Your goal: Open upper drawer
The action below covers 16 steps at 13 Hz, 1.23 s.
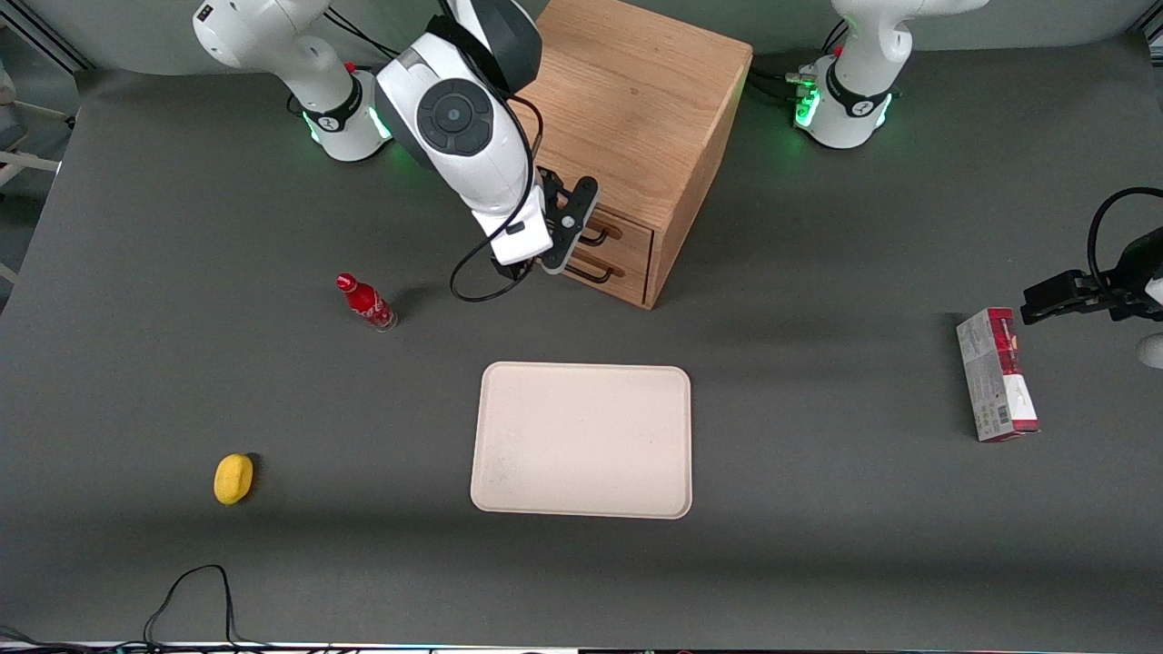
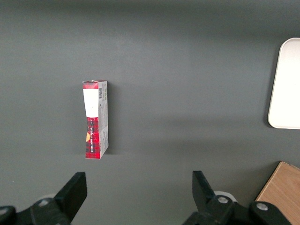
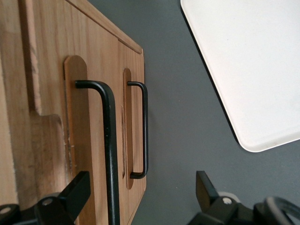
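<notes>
**Upper drawer shut, gripper open at its handle**

Upper drawer [image 1: 625, 229] is sitting closed in the oak cabinet [image 1: 636, 100], its front lying flush with the cabinet face and directly above the matching lower drawer [image 1: 611, 268]. The cabinet is standing on the grey table [image 1: 818, 545], farther from the front camera than the cream tray [image 1: 581, 440]. The drawer's black wire handle [image 3: 108, 154] is running between the two fingers in the right wrist view, with one finger [image 3: 75, 192] lying against the drawer front and the other [image 3: 204, 187] standing well clear over the table. The gripper [image 1: 571, 227] is hanging in front of the drawers with its jaws spread wide, gripping nothing. The lower drawer's handle [image 3: 143, 131] is showing just beside the upper one, untouched.

Toward the working arm's end of the table, a small red bottle [image 1: 366, 302] is standing upright, and a yellow lemon-like object [image 1: 233, 479] is lying nearer the front camera. Toward the parked arm's end, a red and white carton [image 1: 996, 374] is lying on its side.
</notes>
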Available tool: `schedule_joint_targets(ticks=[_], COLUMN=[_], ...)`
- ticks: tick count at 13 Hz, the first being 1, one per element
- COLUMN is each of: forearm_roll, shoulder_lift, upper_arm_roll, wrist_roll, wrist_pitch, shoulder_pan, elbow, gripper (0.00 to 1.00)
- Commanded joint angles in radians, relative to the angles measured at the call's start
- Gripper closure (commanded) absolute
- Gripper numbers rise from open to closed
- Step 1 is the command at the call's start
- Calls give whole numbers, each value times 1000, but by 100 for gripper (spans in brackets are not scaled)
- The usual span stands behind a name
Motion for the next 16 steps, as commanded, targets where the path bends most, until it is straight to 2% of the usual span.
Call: schedule_joint_targets(ticks=[1,4,10,16], forearm_roll=[16,16,-1,-5], shoulder_lift=[-22,-16,6,87], upper_arm_roll=[-9,-9,-11,-67], wrist_roll=[-23,-23,-19,-26], wrist_pitch=[53,112,123,121], shoulder_pan=[10,10,0,-28], elbow=[-53,-90,-84,17], gripper=[0,0,0,0])
